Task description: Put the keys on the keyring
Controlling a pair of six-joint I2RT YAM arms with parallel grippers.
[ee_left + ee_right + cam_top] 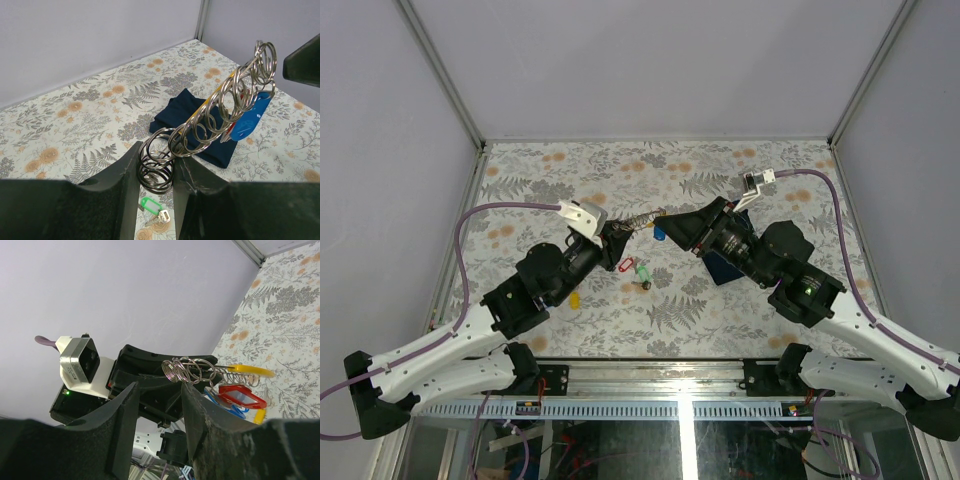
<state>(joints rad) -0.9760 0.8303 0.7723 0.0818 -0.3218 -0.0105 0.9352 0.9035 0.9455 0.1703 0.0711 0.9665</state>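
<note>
Keyring (638, 221) clamped by left gripper (156, 170), right gripper (160, 390) open
Slip may be caused by its unsupported, sagging far end.

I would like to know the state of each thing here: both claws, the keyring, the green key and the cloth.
left claw: shut on the keyring.
right claw: open, at the keyring's other end.
keyring: lifted, stretched out between the claws, tags hanging.
green-tagged key: lying loose below, not on the ring.
navy cloth: folded, lying flat.
</note>
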